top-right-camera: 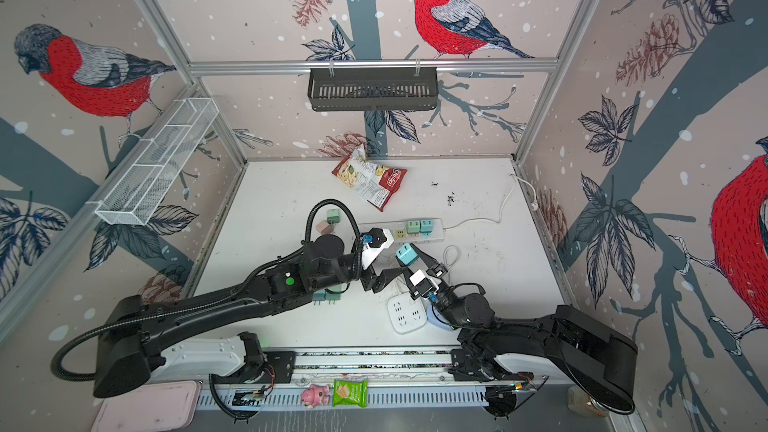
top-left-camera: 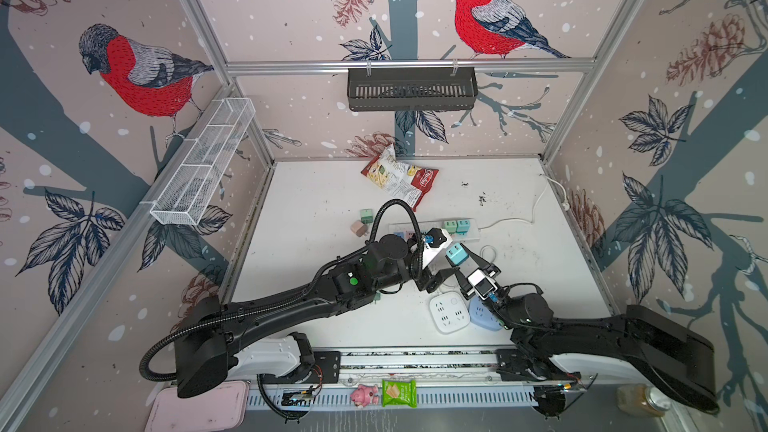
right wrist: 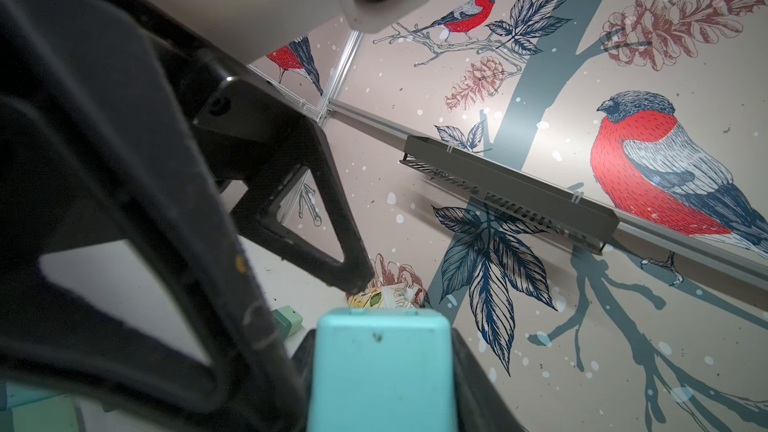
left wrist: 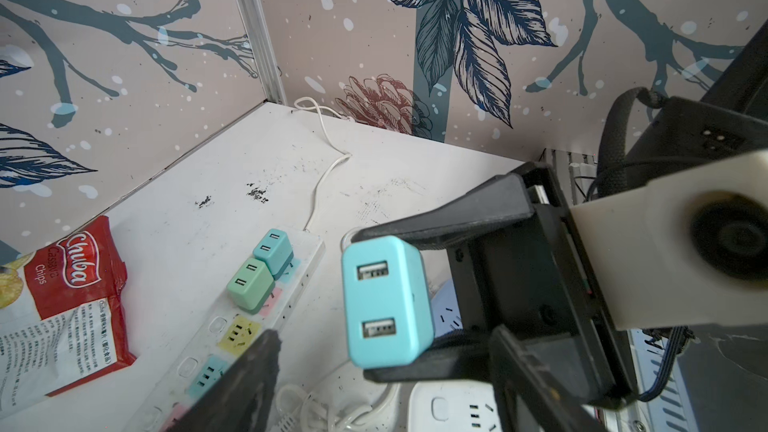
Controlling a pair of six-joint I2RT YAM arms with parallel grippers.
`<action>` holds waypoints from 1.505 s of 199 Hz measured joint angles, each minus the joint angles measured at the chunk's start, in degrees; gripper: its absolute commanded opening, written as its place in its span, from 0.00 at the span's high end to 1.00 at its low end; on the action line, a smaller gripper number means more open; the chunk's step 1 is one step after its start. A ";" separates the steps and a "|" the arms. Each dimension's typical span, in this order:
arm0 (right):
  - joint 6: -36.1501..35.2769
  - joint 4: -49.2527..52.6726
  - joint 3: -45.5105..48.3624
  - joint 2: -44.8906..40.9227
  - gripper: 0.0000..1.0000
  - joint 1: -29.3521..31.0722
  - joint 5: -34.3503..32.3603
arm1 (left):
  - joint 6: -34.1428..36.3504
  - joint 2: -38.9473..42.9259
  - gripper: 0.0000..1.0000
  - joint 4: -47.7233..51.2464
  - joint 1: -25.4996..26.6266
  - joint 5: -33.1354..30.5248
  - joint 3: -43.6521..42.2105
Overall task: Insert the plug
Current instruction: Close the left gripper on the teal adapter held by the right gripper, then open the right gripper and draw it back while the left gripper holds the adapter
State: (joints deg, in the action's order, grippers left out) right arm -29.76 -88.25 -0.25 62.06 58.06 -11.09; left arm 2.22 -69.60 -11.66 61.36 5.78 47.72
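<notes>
My right gripper (left wrist: 363, 305) is clamped on the teal plug (top-left-camera: 456, 253), one finger above its body and one below in the left wrist view, and holds it clear of the white tabletop (top-left-camera: 311, 201). In both top views the plug hangs mid-workspace, just on the near side of the long power strip (top-left-camera: 474, 235) and beyond the square white socket block (top-left-camera: 449, 312). Its two USB ports face my left wrist camera; its prongs are hidden in every view.

My left gripper (top-left-camera: 442, 277) stands wide open and holds nothing, its fingers (left wrist: 253, 371) close beside the plug. I cannot tell whether either one touches it.

On the power strip, a teal charger (left wrist: 272, 250) and a green charger (left wrist: 250, 284) sit side by side at the cord end. Next along are a bare yellow socket (left wrist: 237, 332) and a bare blue socket (left wrist: 208, 371). A white cord (left wrist: 320, 184) runs from the strip to the far right corner.

A red chips bag (top-left-camera: 401, 180) lies at the back of the tabletop. A loose green plug (top-left-camera: 366, 215) and a loose pink plug (top-left-camera: 358, 228) lie left of the strip. A pale blue socket block (top-left-camera: 484, 315) lies just beside the white one, partly under my right arm.
</notes>
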 measured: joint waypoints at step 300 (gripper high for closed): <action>-1.57 18.38 0.00 -15.13 0.00 -2.25 0.57 | 2.08 -9.20 1.00 5.55 0.37 3.80 7.72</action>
State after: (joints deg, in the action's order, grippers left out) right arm -31.33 -69.87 -0.25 46.94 55.81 -10.52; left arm 4.29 -78.81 -6.11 61.73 9.58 55.44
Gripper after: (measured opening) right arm 0.996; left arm 0.297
